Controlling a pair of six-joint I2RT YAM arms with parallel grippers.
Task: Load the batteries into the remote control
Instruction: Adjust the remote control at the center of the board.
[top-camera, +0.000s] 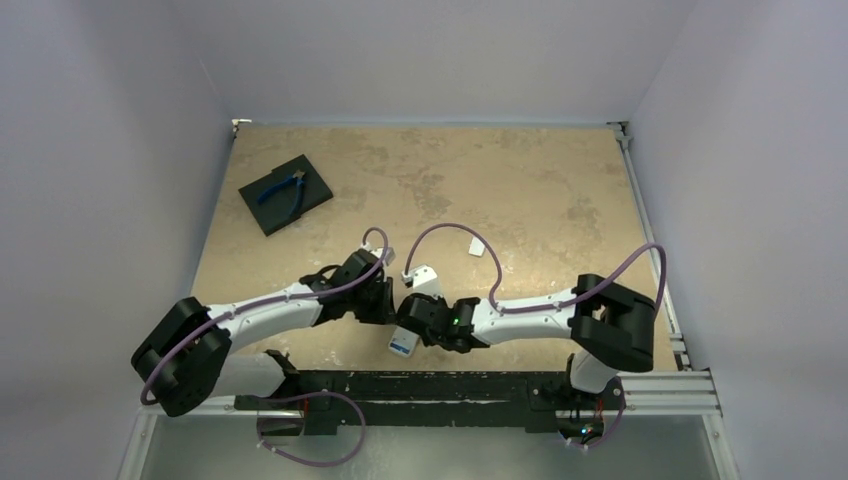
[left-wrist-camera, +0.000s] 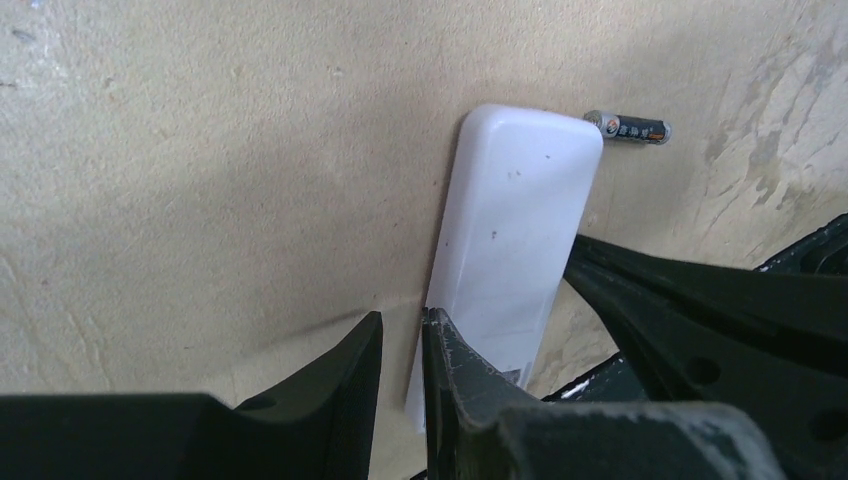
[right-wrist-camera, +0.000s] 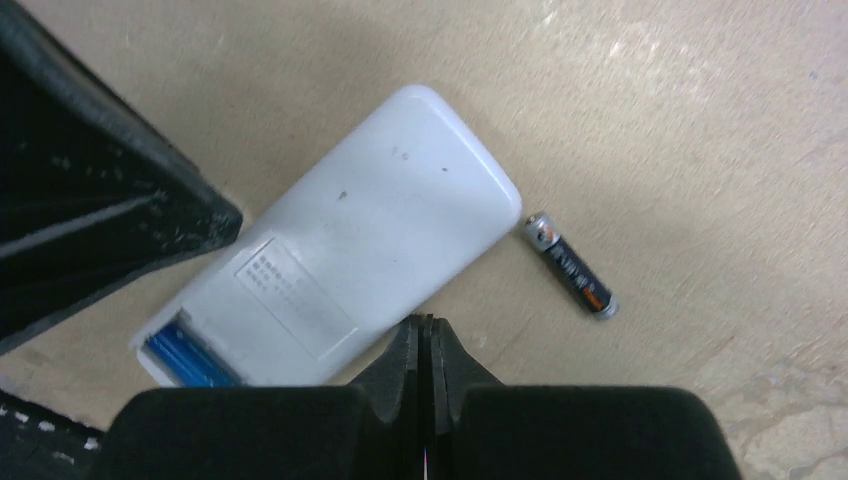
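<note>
The remote (right-wrist-camera: 330, 250) lay face down on the table (right-wrist-camera: 700, 120), a blue battery (right-wrist-camera: 190, 358) in its open end and a black battery (right-wrist-camera: 570, 265) just beside its other end, with the right jaws shut against its side and the left jaws a little apart, empty.

The remote control (right-wrist-camera: 350, 250) has a smooth white plastic back; the dark battery (right-wrist-camera: 572, 266) looks glossy with a metal cap; the tabletop (right-wrist-camera: 700, 120) is matt.
</note>
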